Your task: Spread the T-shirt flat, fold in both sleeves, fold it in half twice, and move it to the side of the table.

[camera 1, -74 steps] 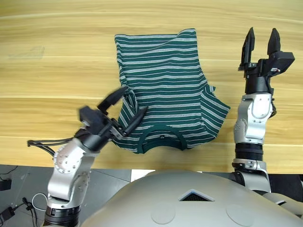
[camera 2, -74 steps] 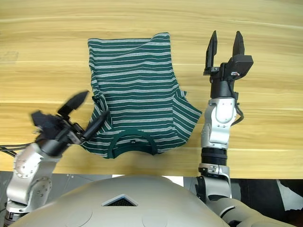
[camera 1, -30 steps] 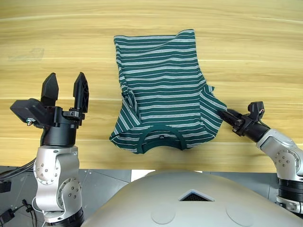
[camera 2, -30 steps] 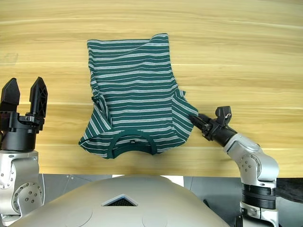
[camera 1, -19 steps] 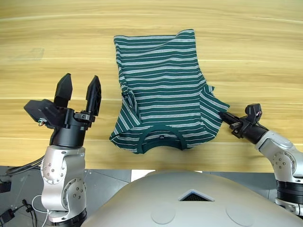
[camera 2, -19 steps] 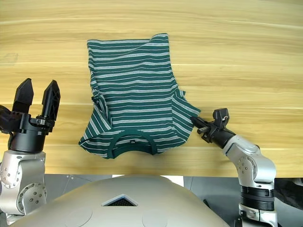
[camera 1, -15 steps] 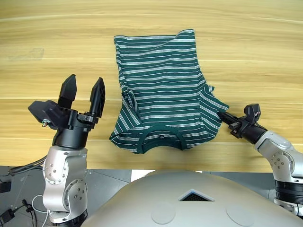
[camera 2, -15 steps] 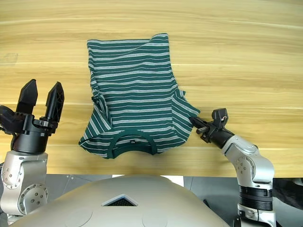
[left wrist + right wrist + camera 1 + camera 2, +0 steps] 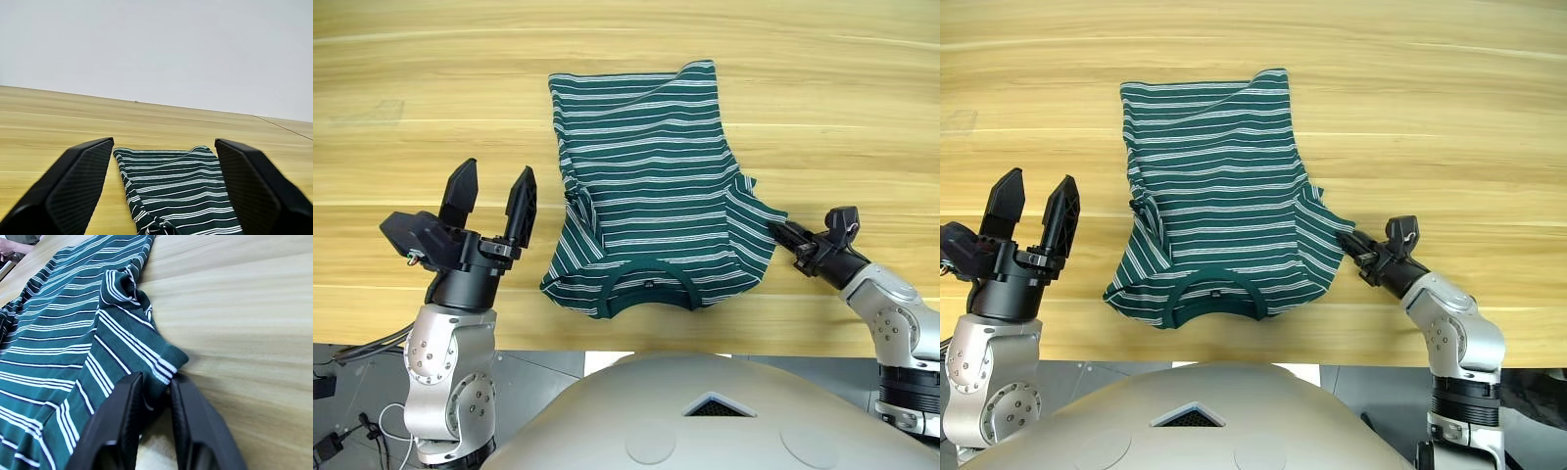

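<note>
A dark green T-shirt with white stripes lies on the wooden table, collar towards me. Its left sleeve is bunched inward. The right sleeve sticks out sideways. My right gripper lies low on the table at that sleeve's cuff. In the right wrist view the gripper is still slightly open around the cuff's hem. My left gripper is raised left of the shirt, open and holding nothing. The left wrist view looks between its fingers at the shirt.
Bare wood stretches wide on both sides of the shirt and beyond its hem. The table's near edge runs just below the collar, with dark floor and a cable at the lower left.
My left gripper let go of the left sleeve, rose and opened, then drifted towards the shirt. My right gripper came down from its raised open pose and partly closed around the right sleeve's cuff.
</note>
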You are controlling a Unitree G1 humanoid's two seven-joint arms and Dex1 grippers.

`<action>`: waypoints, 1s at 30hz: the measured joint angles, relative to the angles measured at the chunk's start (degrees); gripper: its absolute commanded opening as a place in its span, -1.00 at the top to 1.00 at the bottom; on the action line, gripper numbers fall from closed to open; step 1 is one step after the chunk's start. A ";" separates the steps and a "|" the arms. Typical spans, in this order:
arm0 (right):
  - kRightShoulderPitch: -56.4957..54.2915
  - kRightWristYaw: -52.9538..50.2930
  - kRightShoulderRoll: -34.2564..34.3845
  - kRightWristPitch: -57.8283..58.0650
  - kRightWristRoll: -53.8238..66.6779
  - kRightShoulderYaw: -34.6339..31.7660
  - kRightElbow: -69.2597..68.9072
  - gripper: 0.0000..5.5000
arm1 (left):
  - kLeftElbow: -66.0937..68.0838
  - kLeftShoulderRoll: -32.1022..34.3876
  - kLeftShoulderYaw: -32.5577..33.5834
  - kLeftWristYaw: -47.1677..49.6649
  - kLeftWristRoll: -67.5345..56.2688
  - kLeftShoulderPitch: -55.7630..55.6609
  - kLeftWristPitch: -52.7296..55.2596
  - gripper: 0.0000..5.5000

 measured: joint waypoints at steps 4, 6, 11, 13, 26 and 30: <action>-1.42 -0.14 0.01 -0.16 -0.19 -0.07 1.52 0.64 | 0.06 -0.13 -0.50 -0.01 0.63 -0.13 -0.01 -0.40; -2.08 -0.29 0.00 -0.34 -1.04 -0.20 2.07 0.64 | 0.09 -0.20 -0.57 0.00 0.86 -0.27 -0.01 -0.40; -2.28 -0.16 0.01 -1.04 -2.23 -0.09 2.25 0.64 | 0.66 -0.47 -1.32 -0.13 1.79 -0.34 -0.08 -0.40; -2.28 -0.13 0.01 -1.38 -2.28 -0.06 2.43 0.64 | 0.88 -0.59 -1.51 -0.17 2.30 -0.29 -0.14 -0.40; -1.55 0.75 0.35 -2.94 -4.02 0.66 2.29 0.99 | 1.87 -1.13 -2.73 -1.54 3.80 0.23 -0.90 -0.40; -1.45 1.20 0.97 -3.69 -4.35 1.49 2.12 0.99 | 2.38 -1.22 -2.90 -2.28 3.96 0.36 -1.19 -0.40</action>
